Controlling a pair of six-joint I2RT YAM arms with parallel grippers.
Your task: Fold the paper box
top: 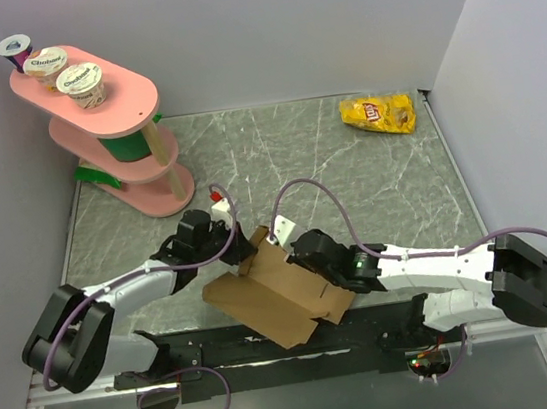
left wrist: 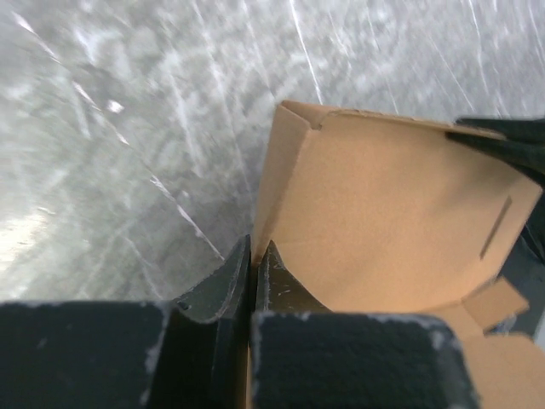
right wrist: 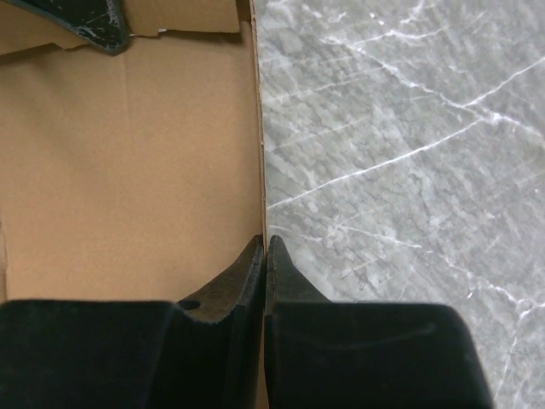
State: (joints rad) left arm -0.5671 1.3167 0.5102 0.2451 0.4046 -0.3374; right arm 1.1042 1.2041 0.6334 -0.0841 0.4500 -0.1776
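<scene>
Seeing the box half folded on the table, just in front of the arm bases: we note brown cardboard, one flat panel at the near left, and walls standing up on the far side. The left gripper is at the box's far-left corner. Its jaws are squeezed down to a sliver, with the thin edge of an upright wall pinched between them. The right gripper is on the box's right wall and has the same grip, its fingers nearly touching with the cardboard edge clamped between. We can see the open inside of the box from both wrists. A chip bag lies well beyond the box to the far right. A pink rack stands well off to the box's far left, with cups on its top tier.
</scene>
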